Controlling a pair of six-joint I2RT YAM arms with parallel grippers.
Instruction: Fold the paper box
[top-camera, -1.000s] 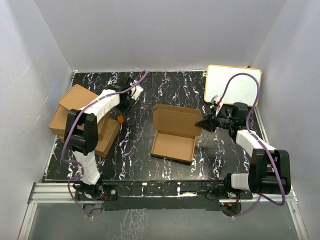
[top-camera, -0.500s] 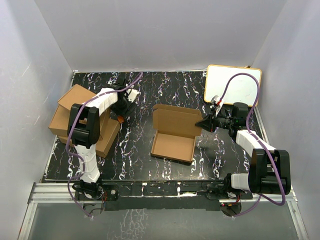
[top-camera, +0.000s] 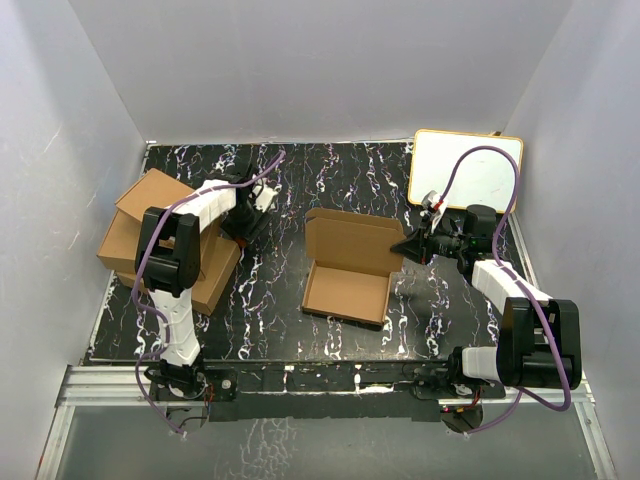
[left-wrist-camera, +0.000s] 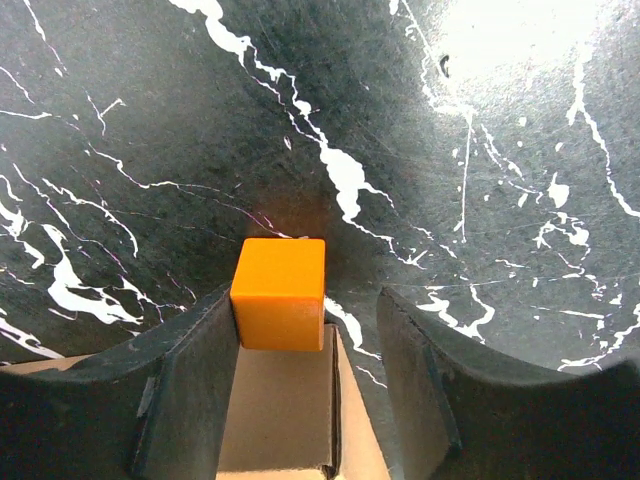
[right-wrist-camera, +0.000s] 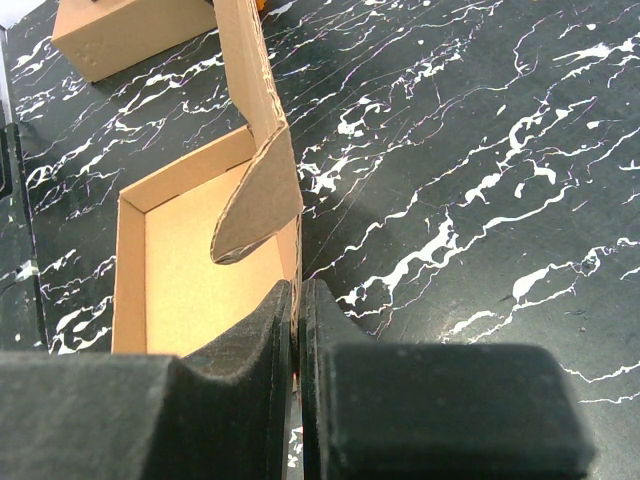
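Right jaws: the right gripper is closed to a thin slit. The right edge of the paper box's raised lid panel runs into that slit, so I judge it is pinching that edge.
Left jaws: the left gripper stands wide apart and grips nothing. An orange block sits at its left fingertip, apart from the right one. A strip of cardboard shows below between the fingers, and I cannot tell what it belongs to.
Where the box is: mid-counter, between the two arms, with the right gripper at its right edge and the left arm well apart from it.
Done so far: the shallow tray is formed with its side walls upright.
Lid: the lid panel is open on the far side of the tray.
Flap: the right tuck flap leans in over the tray, not tucked.
Left to do, as I judge: bring the lid down over the tray and tuck the side flaps.
Nearby: piled cardboard boxes at far left, and a white board at far right.
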